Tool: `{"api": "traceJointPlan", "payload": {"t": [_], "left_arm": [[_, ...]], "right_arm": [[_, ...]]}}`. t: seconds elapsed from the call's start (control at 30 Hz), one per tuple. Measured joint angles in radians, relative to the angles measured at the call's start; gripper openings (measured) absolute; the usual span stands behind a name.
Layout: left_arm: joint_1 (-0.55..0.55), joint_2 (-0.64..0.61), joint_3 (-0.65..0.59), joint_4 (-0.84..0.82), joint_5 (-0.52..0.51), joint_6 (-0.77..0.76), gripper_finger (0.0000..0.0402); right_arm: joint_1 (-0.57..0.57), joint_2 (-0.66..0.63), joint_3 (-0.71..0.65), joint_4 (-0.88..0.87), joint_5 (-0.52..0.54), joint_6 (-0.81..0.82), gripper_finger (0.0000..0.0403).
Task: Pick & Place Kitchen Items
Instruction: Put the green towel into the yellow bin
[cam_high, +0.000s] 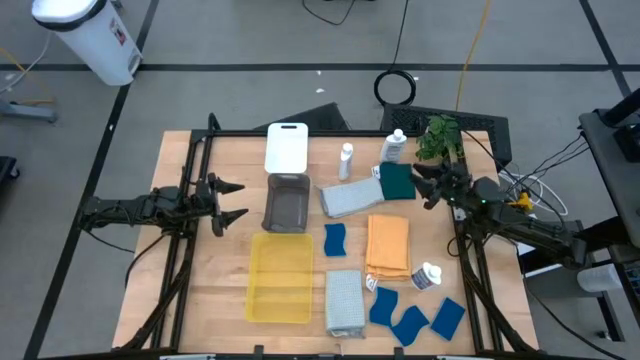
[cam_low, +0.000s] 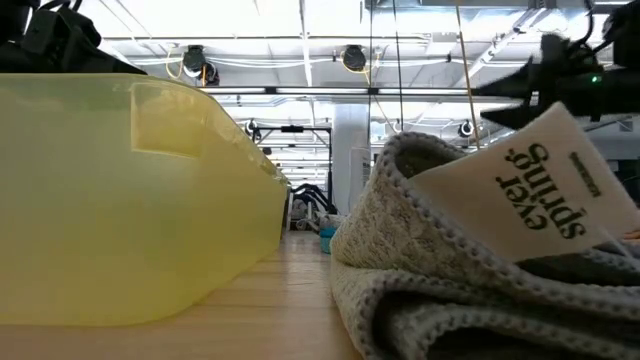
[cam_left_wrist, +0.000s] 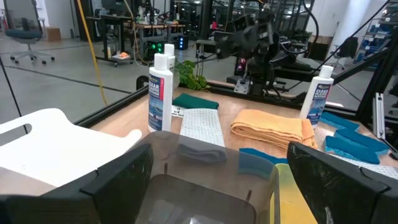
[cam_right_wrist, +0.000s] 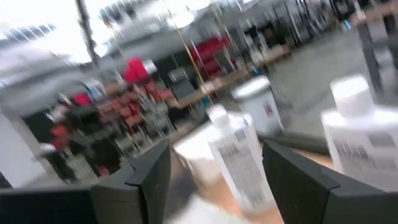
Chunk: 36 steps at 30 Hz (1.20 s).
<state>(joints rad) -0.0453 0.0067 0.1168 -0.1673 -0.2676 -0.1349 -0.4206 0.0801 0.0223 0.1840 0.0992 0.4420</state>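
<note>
Grey cloth nearest; my right gripper parted, empty, over teal cloth; risk: toppling bottle; left gripper wide.

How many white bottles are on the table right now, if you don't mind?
3: one bottle beside the white tray, one near the plant, one standing right of the orange cloth.

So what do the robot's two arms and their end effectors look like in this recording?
Both arms are dark, nearly black, slim and jointed. The left end effector has two dark pointed fingers; close up these fingers look like broad, flat, matte black pads. The right end effector is built the same, with a small green light and an orange-yellow patch further back along its arm.
</note>
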Motion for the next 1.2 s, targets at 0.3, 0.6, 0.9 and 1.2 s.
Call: {"api": "traceJointPlan", "payload": {"t": [0.3,0.6,0.9,1.2], "left_arm": [[0.0,0.0,0.0,0.0,0.0,0.0,0.0374],[0.0,0.0,0.0,0.001,0.0,0.0,0.0374],[0.0,0.0,0.0,0.001,0.0,0.0,0.0374],[0.0,0.0,0.0,0.0,0.0,0.0,0.0374]], "right_arm": [[-0.075,0.324,0.187,-0.31,0.013,0.074,0.0283],[-0.19,0.75,0.379,-0.563,0.009,0.147,0.0344],[-0.306,1.045,0.383,-0.421,-0.1,0.134,0.0333],[-0.319,1.175,0.382,-0.267,-0.185,0.115,0.032]]}}
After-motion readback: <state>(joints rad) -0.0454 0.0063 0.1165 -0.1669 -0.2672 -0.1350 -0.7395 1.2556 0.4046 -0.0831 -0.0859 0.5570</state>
